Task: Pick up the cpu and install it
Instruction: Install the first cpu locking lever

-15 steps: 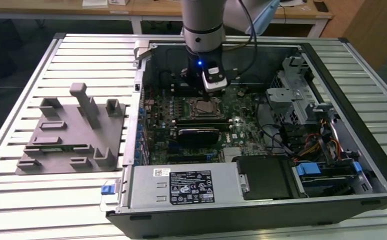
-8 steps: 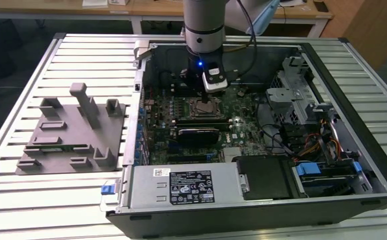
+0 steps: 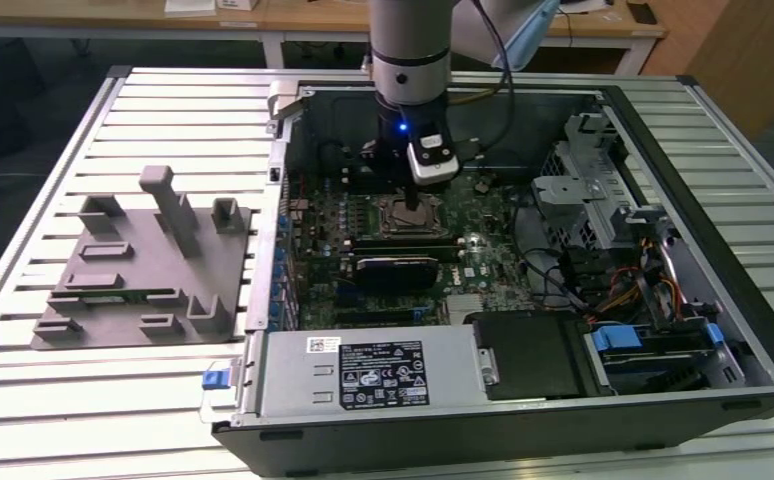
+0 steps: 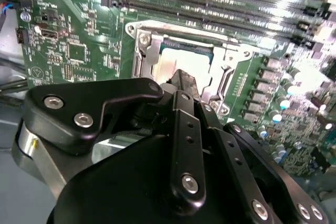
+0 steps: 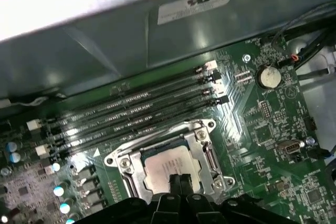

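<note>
Cpu [image 5: 167,167] seated in the socket frame [image 5: 202,129] on the motherboard [image 3: 494,235], inside the open computer case [image 3: 654,130]. End effector [image 5: 178,180] narrow, fingertips together over the chip. Best kept square and level, pressing lightly, never skewing against the frame.

The cpu [image 5: 169,167] has a pale silver top inside a silvery metal socket frame [image 5: 206,150]. The motherboard [image 5: 262,124] is green. The gripper [image 4: 184,85] is black. The fixture block [image 3: 147,265] is grey, on a pale ribbed metal surface [image 3: 40,420].
</note>
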You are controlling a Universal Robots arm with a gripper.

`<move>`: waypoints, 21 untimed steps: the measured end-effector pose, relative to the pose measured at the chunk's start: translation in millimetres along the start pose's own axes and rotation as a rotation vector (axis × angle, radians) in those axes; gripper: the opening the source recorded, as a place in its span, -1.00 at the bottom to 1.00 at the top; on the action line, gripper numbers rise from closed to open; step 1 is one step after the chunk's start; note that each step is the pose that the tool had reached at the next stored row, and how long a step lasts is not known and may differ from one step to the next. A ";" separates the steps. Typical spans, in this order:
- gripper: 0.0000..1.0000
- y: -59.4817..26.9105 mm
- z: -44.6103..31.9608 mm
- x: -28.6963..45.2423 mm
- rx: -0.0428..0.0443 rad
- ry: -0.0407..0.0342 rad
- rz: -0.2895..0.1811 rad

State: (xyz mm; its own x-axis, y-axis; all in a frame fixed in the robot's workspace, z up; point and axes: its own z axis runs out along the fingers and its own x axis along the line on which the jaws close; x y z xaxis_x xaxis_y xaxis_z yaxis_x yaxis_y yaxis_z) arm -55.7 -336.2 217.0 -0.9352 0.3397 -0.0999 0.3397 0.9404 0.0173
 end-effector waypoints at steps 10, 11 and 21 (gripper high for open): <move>-0.79 1.3 2.3 -3.6 0.0128 0.0127 -0.072; -0.79 1.3 2.5 -3.6 0.0117 0.0130 -0.085; -0.79 1.4 -0.4 -4.0 0.0068 0.0140 -0.140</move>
State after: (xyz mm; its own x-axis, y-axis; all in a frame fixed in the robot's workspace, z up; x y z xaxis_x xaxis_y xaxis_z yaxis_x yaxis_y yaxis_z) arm -51.6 -336.3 217.8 -0.9747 0.2059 -0.0871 0.2069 0.9784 -0.0025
